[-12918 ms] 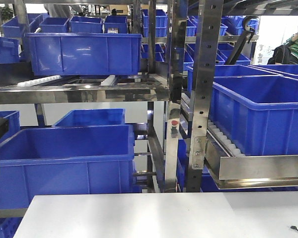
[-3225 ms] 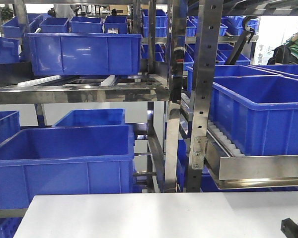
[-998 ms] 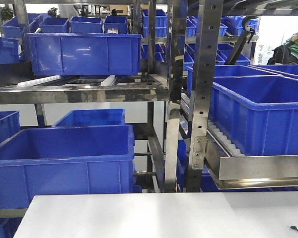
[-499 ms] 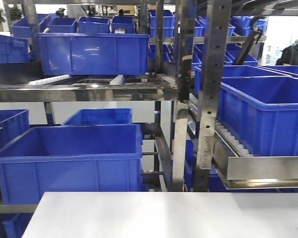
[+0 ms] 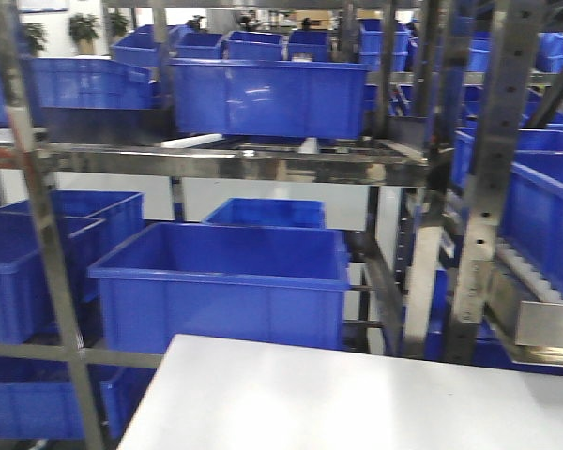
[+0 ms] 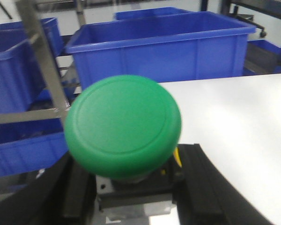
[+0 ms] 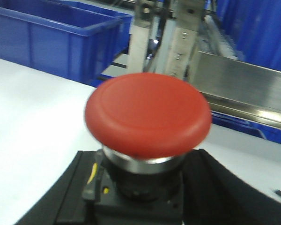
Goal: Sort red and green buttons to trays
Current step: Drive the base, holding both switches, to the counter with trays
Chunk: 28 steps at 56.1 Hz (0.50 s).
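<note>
Black left fingers (image 6: 203,185) pinch the dark blocky base of the green button (image 6: 123,125), a small push button with a round domed plastic cap, one finger pressed against each side. The cap is turned up toward the wrist camera, and the long axis runs from the cap down through the stem into the clamped base. The green button shows over the left edge of the white flat-topped bench (image 6: 239,117); whether it touches the bench cannot be told. Beyond the far edge stands a deep blue crate (image 6: 164,51) of plastic, its floor hidden by the near wall.

From the right wrist, the black right fingers (image 7: 213,187) grip the dark base of the red button (image 7: 147,115), whose domed mushroom cap sits on a silver collar. Its cap also faces up toward the camera, axis running down into the grip. The red button shows against the bench's far edge, with the steel rack (image 7: 234,89) behind it.

The front view is blurred. Behind the bench's far left corner a blue crate stands in the steel rack, and its front wall and inner back wall are visible. The upper crates (image 5: 263,94), also blue, line the shelf above, their contents hidden.
</note>
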Motion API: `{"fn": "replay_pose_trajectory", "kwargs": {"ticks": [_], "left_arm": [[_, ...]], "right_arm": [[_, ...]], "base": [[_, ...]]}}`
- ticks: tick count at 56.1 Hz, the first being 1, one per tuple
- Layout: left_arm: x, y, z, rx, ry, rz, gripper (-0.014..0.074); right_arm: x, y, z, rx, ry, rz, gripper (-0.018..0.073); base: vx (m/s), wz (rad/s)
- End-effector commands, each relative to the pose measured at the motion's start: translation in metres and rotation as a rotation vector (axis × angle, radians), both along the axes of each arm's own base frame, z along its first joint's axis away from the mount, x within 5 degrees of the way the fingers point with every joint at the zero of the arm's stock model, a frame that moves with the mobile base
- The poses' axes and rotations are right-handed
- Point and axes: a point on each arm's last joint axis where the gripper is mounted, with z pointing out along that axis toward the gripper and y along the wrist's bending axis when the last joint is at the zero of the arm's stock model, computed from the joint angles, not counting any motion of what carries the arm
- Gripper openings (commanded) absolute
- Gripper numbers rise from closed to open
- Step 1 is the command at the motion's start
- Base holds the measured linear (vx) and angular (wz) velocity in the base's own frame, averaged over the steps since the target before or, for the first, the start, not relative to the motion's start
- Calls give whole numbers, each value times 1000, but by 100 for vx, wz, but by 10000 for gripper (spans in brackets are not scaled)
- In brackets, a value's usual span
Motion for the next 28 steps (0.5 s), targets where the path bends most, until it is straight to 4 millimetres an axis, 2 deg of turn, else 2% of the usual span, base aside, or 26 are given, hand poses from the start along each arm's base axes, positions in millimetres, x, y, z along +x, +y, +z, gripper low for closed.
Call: {"fn": "replay_pose_trajectory", "kwargs": {"ticks": [1,28], "left_arm": [[3,-3,20,-48,-115,-23,-1],[3,-3,20,-48,-115,-23,-1]], "right_arm": [[3,3,17,17,-90,34,11],[3,3,17,17,-90,34,11]], "base": [[-9,41],[-12,47]]}}
